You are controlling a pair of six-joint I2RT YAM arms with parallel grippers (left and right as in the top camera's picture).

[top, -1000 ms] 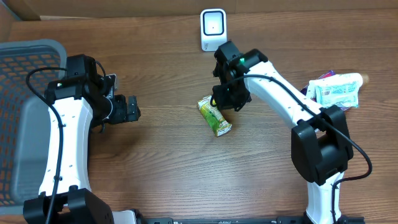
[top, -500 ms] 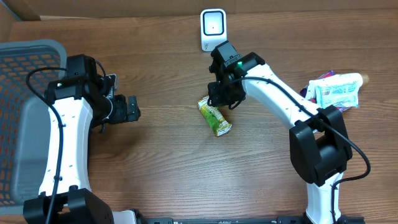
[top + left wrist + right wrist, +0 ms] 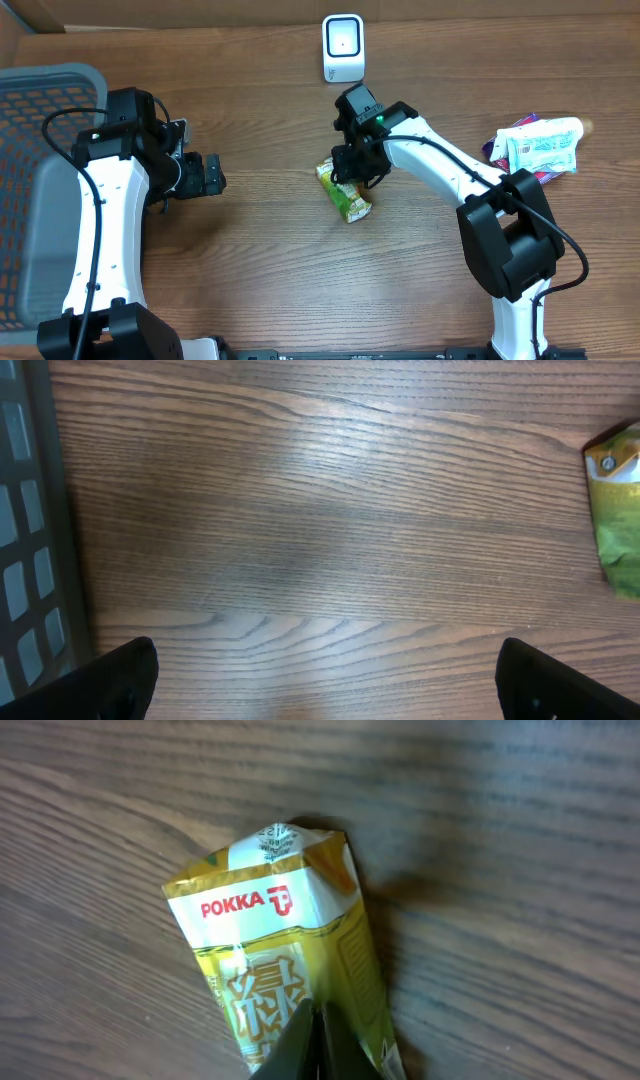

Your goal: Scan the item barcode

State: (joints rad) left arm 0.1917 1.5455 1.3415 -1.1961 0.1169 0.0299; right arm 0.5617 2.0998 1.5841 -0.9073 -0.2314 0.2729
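**Right claw shut over the carton, left claw wide open**

Near the middle of the wooden counter (image 3: 270, 270): a green-and-yellow drink carton (image 3: 347, 192), flat on its side and lying diagonally; in the right wrist view, a white band with red "POKKA" lettering across its top end; directly over the carton's upper end, the right claw (image 3: 352, 165), fingers pressed fully together with nothing between them; seen from the right wrist, closed tips pointing at the carton's printed face; cannot tell whether touching it or just above. Beyond that claw, at the far edge of the counter, a white barcode scanner (image 3: 342, 47), upright, well apart from the carton. To the left, the left claw (image 3: 210, 175), spread as wide as it goes, holding nothing, aimed almost straight down at bare wood; only a corner of the carton at the right edge of the left wrist view. At the far left, a grey mesh basket (image 3: 40, 110); at the right edge, a small heap of packets (image 3: 540, 145).
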